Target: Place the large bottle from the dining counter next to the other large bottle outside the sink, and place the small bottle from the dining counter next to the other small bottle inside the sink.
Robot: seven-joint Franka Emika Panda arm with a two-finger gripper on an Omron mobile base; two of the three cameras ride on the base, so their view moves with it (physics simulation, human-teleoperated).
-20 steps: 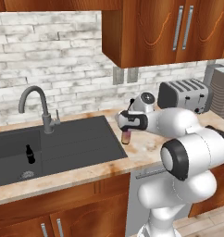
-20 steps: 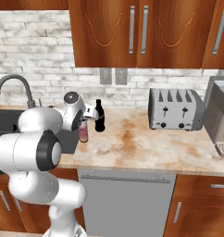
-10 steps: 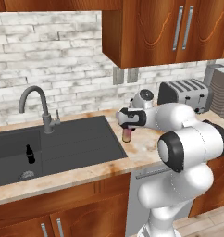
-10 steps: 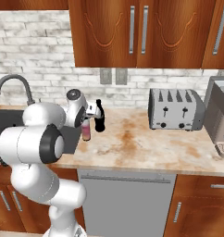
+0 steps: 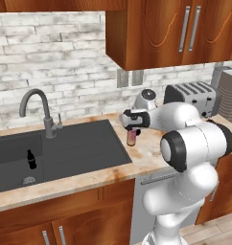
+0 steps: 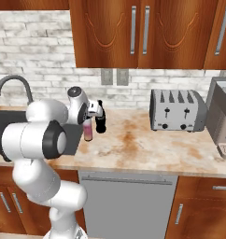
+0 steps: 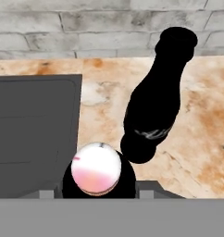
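Observation:
My gripper point(image 5: 132, 129) is shut on the large bottle point(image 5: 132, 138), pale pink above and yellowish below. It holds the bottle upright from above, at the counter strip just right of the sink point(image 5: 75, 148). In the right base view the large bottle point(image 6: 88, 130) stands close beside the other large bottle point(image 6: 100, 122), a black one just behind and to its right. The hand view shows the pink bottle's top point(image 7: 96, 173) low down, the black bottle point(image 7: 155, 102) leaning past it, and the sink's edge point(image 7: 35, 125) on the left. The other small bottle point(image 5: 29, 159) stands inside the sink. The dining counter and its small bottle are out of view.
A steel gooseneck tap point(image 5: 39, 107) rises behind the basin. A silver toaster point(image 6: 175, 109) sits on the counter to the right, with a grey appliance point(image 6: 222, 121) beyond it. Wooden wall cabinets hang overhead, and a brick wall backs the counter.
The hand has carried the pink bottle a little toward the wall and closer to the black bottle. The grip is unchanged.

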